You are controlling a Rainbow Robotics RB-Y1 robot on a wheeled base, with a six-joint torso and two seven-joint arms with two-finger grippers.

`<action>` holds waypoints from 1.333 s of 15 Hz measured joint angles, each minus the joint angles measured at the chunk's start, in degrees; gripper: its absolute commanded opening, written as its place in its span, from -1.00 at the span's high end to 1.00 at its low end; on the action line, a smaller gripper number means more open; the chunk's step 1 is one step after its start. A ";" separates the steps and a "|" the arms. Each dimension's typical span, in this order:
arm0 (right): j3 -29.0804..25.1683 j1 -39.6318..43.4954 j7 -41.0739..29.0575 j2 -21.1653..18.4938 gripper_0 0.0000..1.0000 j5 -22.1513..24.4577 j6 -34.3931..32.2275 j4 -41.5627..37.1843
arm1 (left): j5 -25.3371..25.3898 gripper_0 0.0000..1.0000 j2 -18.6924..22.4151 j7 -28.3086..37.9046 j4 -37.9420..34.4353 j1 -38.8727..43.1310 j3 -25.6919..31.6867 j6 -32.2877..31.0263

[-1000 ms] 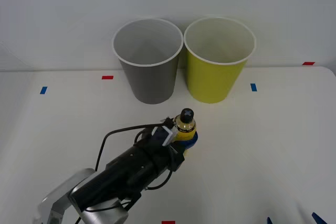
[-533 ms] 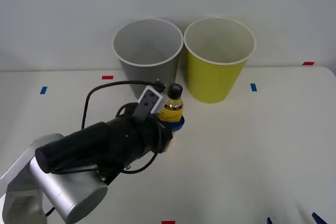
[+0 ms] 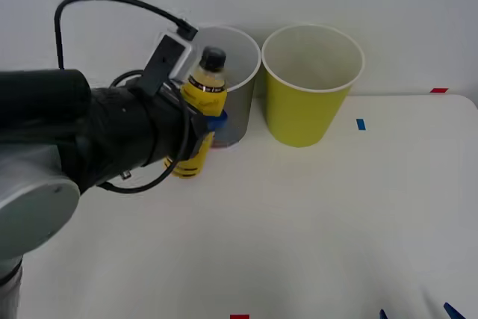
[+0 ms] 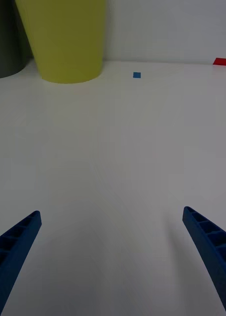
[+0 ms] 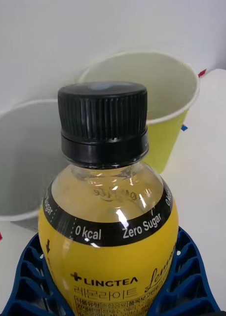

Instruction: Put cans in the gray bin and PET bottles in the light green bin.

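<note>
The left gripper grips the bottle upright, raised off the table before the gray bin; the green bin stands beside. The right gripper hangs open over bare table.

A: How much of the gray bin is covered in the front view?
B: Its left side and most of its wall, behind the left arm and the bottle.

A: And the left gripper?
B: The bottle hides the inner faces of its fingers.

A: The right gripper?
B: Just two fingertips at the bottom right.
</note>
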 measured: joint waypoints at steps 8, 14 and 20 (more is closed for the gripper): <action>0.00 0.00 0.00 0.00 -1.00 0.00 0.00 0.00 | -4.72 1.00 -6.99 0.71 13.91 -22.05 3.15 4.42; 0.00 0.00 0.00 0.00 -1.00 0.00 0.00 0.00 | -6.19 1.00 -11.55 0.64 31.67 -32.91 3.22 -4.08; 0.00 0.00 0.00 0.00 -1.00 0.00 0.00 0.00 | -6.63 1.00 -14.44 0.62 44.90 -34.45 -1.50 -27.24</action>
